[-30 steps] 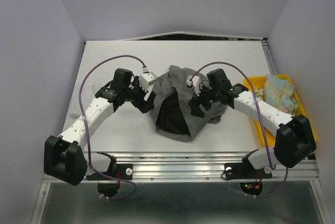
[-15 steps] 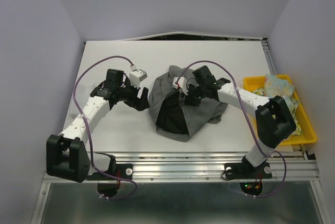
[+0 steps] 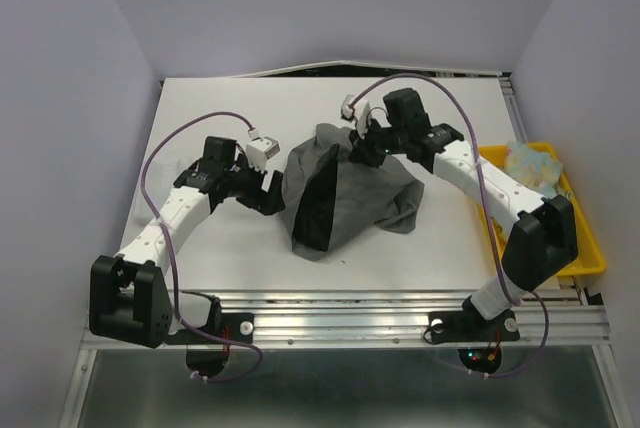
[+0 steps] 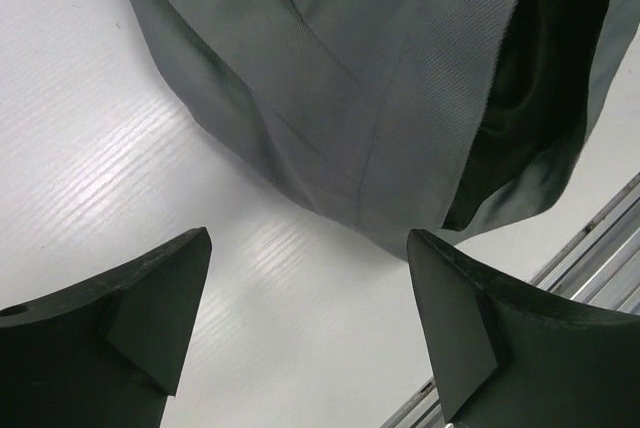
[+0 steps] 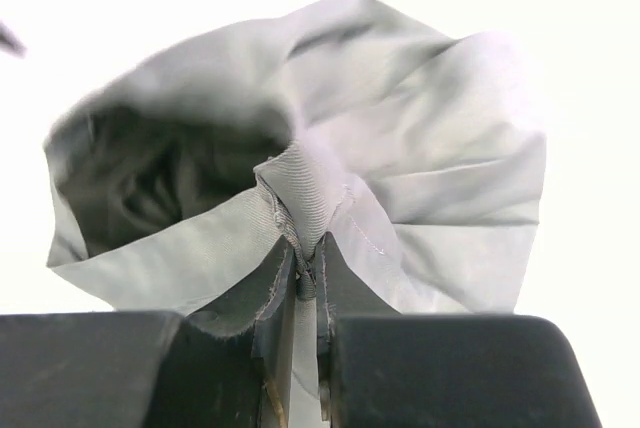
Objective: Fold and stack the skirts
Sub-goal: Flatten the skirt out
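Note:
A dark grey skirt [image 3: 350, 193] lies crumpled mid-table, its dark inside showing at the left. My right gripper [image 3: 358, 145] is shut on a fold of the skirt's edge [image 5: 305, 203] at the garment's far side, lifting it; the cloth is pinched between the closed fingers. My left gripper [image 3: 272, 188] stands open just left of the skirt, touching nothing. In the left wrist view the skirt [image 4: 380, 78] hangs ahead of the spread fingers [image 4: 455, 328] over bare table. A pale floral skirt [image 3: 530, 170] sits bunched in the yellow tray.
The yellow tray [image 3: 590, 253] stands at the right edge of the table. A metal rail [image 3: 400, 308] runs along the near edge by the arm bases. Walls close in the back and both sides.
My right gripper closed on the skirt's edge and pulled it up and toward the back of the table. The skirt shifted and stretched. My left gripper drew slightly left and opened wider.

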### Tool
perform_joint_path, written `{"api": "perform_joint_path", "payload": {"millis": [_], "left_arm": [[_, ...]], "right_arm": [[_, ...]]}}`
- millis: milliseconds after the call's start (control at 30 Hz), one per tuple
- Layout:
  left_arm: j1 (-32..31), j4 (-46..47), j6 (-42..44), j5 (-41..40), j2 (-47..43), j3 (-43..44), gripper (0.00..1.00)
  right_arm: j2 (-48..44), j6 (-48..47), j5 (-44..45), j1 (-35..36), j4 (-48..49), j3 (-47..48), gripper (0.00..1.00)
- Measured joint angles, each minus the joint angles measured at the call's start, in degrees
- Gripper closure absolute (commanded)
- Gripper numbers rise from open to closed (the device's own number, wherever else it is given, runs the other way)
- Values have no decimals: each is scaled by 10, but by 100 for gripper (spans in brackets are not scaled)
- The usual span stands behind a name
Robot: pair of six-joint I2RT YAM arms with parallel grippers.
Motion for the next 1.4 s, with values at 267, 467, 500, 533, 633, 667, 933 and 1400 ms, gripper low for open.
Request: {"api": "perform_joint_path", "payload": {"millis": [267,467,500,533,633,667,933,1400], "left_arm": [[-1,21,-17,-20,-49,-18,4],[-2,34,-32,-25,-47,-18,11],[-3,38,-32,-20,-47,-18,13],[-4,40,-30,-14,-47,-18,13],[-8,50,25,28,-53,-19,13],[-11,50,50,34,-59,-20,12],[-52,48,312,24,-124,-72,9],[-55,155,584,19,-21,-142,11]], "right_arm": [[3,181,11,-54,56,70,99],[3,262,13,-60,72,73,99],[3,269,13,-60,73,73,99],[3,276,13,-60,75,73,99],[3,292,14,-65,75,73,99],[3,300,13,-68,76,73,99],[4,342,-1,-94,84,75,99],[5,344,-53,-94,96,77,99]]}}
